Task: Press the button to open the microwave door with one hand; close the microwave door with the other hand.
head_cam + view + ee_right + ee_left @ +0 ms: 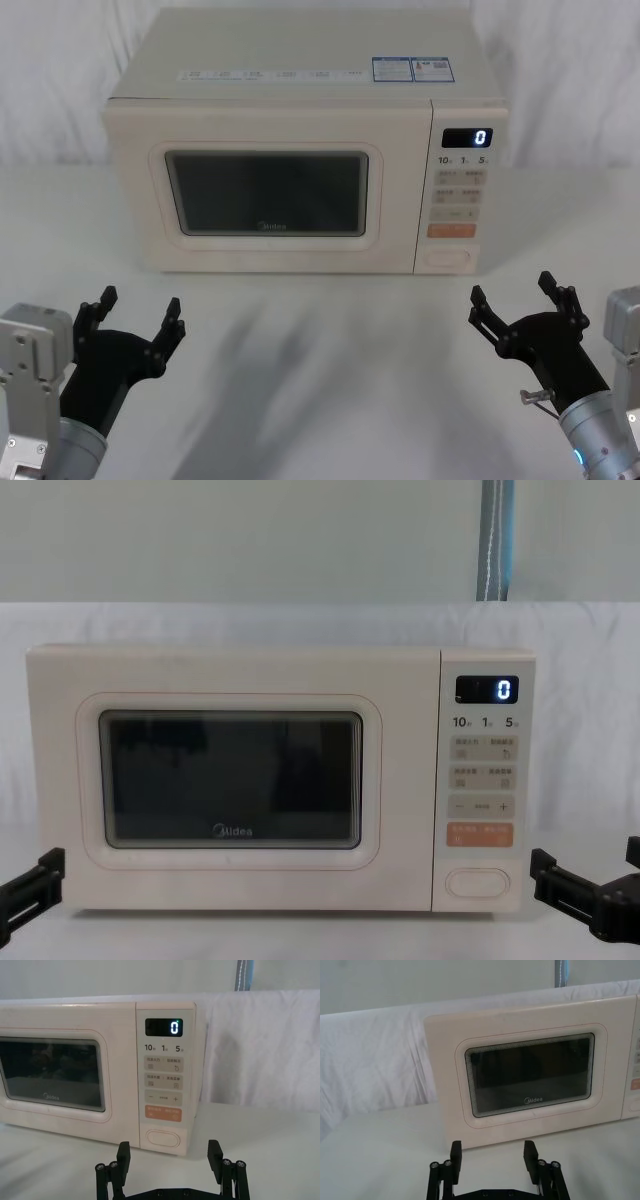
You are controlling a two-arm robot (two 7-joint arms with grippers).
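the microwave door (265, 195) sits flush shut on the oven at the back middle of the bench (330, 370). the button (447, 258) lies at the foot of the keypad strip, under the orange key (451, 230). the left tool (138, 312) hovers spread wide and empty near the front left edge; the right tool (515, 298), equally wide and empty, hovers near the front right, short of the button.

Bare table (330, 370) lies between the microwave door (265, 195), which is closed flush, and both grippers, left gripper (135, 318) and right gripper (522, 302), each with prongs spread. Nothing stands before the button (448, 258) at the panel's lower right; open tabletop flanks the oven.
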